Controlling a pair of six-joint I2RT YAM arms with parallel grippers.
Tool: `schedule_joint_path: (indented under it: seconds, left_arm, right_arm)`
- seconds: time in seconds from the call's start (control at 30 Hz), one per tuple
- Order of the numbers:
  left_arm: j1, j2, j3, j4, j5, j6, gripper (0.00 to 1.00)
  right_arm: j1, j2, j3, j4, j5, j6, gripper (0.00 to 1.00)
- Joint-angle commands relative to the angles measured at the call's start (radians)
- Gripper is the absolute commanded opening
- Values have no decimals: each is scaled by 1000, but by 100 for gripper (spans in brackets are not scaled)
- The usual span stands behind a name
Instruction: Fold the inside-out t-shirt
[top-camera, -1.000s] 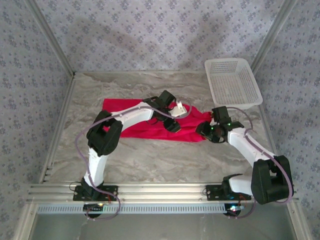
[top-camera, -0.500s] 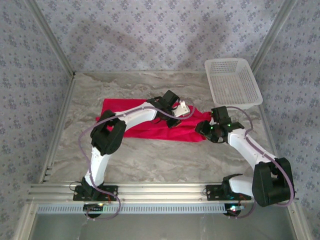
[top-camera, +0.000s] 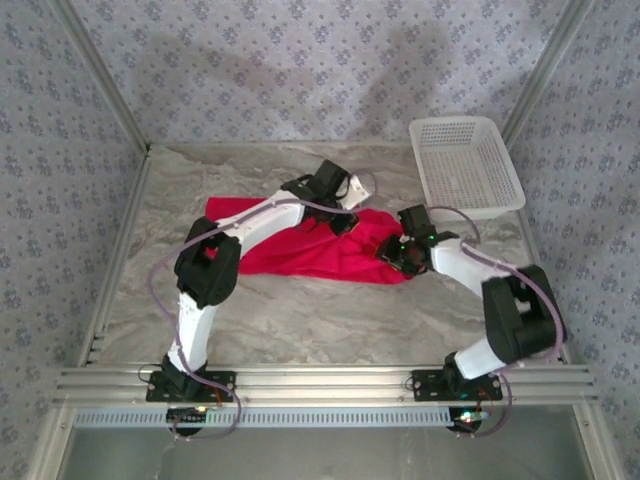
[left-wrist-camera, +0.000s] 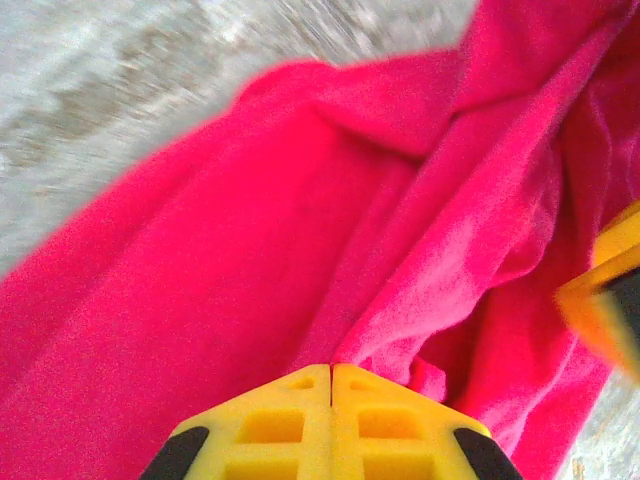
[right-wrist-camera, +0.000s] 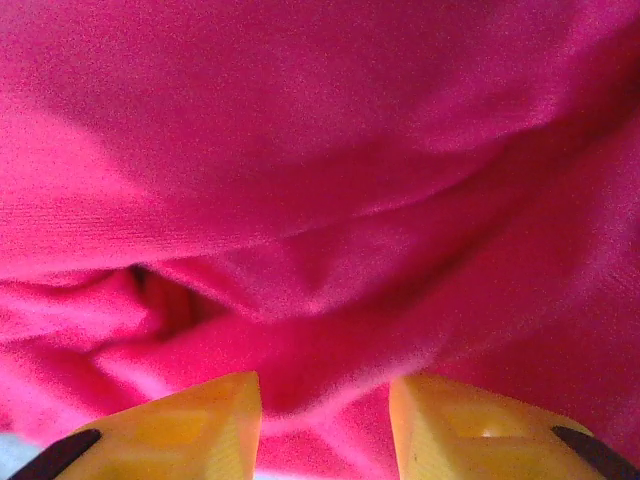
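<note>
One marbled table (top-camera: 300, 310) spreads in front of two white robot arms. Across its middle lies the bright red t-shirt (top-camera: 280, 255), a rumpled band with its long axis running left to right. A white mesh basket (top-camera: 465, 165) sits at the far right corner, apart from the cloth.

Both arms reach to the shirt's right end. The left gripper (top-camera: 340, 218) is at the far edge of the cloth. The right gripper (top-camera: 395, 258) is at the near right end, close beside it. In the left wrist view the yellow fingers (left-wrist-camera: 280, 420) are pressed together, with a ridge of red cloth rising from between their tips, so this hand is pinching the shirt. A blurred yellow finger of the other hand shows at that view's right edge. In the right wrist view the fingers (right-wrist-camera: 200, 410) stand apart with bunched cloth in the gap; whether they are squeezing it cannot be told.

Most of the shirt lies to the left of both hands. A fold would likely carry this right end leftward along the long axis.
</note>
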Motion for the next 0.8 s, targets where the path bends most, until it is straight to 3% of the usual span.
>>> schedule_joint_path:
  seconds: [0.0,0.2,0.3,0.43,0.53,0.6,0.77]
  left_arm:
    - [18,-102,68,-19,21,-91,0]
    - [59,-111,68,-22,31,-130,0]
    - [80,-98,53,-18,39,-150,0]
    - [94,-65,58,-15,58,-178,0]
    - [93,-41,78,-29,86,-194,0]
    - [93,-34,85,-39,96,-200,0]
    - [93,-34,83,-46,103,-207,0]
  right_arm:
    - [7,114,39,14,66,34,34]
    - [23,84,-60,-3,83,37,10]
    - [27,-6,-100,-54,121,17,6]
    - [53,-119,-53,-140,169,-22,8]
    - [94,-166,5,-145,200,-53,22]
    - [122,-145,60,-130,201,-82,29]
    - [164,25,185,-96,149,-122,26]
